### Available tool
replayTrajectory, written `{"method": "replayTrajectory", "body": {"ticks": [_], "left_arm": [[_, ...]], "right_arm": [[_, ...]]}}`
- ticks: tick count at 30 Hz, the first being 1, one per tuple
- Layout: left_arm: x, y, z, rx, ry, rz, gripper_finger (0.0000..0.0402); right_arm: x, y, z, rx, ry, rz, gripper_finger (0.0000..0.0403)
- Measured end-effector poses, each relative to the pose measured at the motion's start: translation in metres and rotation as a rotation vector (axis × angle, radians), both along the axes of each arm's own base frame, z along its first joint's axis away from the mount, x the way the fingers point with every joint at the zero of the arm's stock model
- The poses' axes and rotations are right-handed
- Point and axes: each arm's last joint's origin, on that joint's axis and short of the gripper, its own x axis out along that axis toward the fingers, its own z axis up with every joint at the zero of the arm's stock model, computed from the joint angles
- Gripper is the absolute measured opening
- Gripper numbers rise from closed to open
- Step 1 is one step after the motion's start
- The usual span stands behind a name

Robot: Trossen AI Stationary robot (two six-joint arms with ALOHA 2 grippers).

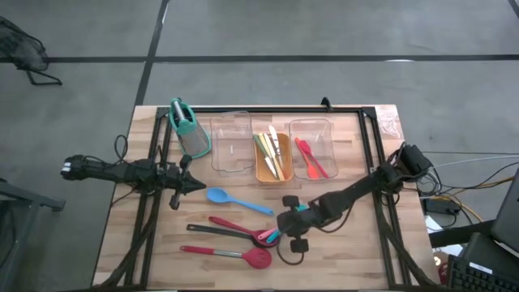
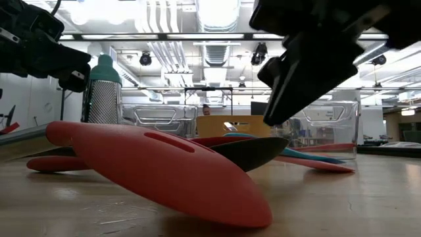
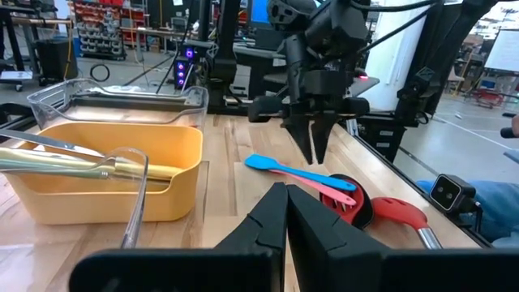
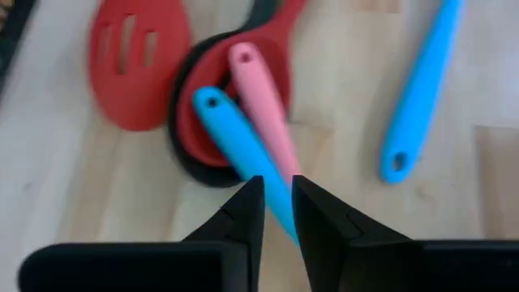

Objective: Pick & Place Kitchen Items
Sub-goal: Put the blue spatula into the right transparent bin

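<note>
Partway done: some utensils already lie in the orange tray point(image 1: 261, 171) and the clear tray beside it. Nearer than the orange tray, the right pincer point(image 4: 277, 212) opens above a teal utensil point(image 4: 235, 138) among the loose spoons; the left pincer point(image 1: 197, 185) waits pinched together beside the blue spoon point(image 1: 237, 200).

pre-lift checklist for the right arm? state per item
1. Right gripper over the utensil pile: ok.
2. Fingers straddle the small teal utensil: not yet.
3. Firm grip on it: not yet.
4. Pink utensil lies against the teal one, may drag along: not ok.
5. Left gripper shut, parked clear of the pile: ok.
6. Orange tray has room: cannot tell.
</note>
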Motion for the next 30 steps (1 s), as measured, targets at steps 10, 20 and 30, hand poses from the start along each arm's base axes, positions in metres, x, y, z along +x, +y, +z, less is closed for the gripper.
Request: {"method": "replayTrajectory", "body": {"ticks": [10, 20, 30], "left_arm": [[0.0, 0.0, 0.0, 0.0, 0.0, -0.001, 0.0012], [0.0, 0.0, 0.0, 0.0, 0.0, 0.0, 0.0012], [0.0, 0.0, 0.0, 0.0, 0.0, -0.001, 0.0012]], "right_arm": [[-0.003, 0.0, -0.007, -0.036, 0.015, -0.003, 0.0165], [-0.004, -0.001, -0.022, -0.054, 0.049, -0.004, 0.02], [-0.004, 0.0, -0.029, -0.06, 0.069, -0.006, 0.0153]]}}
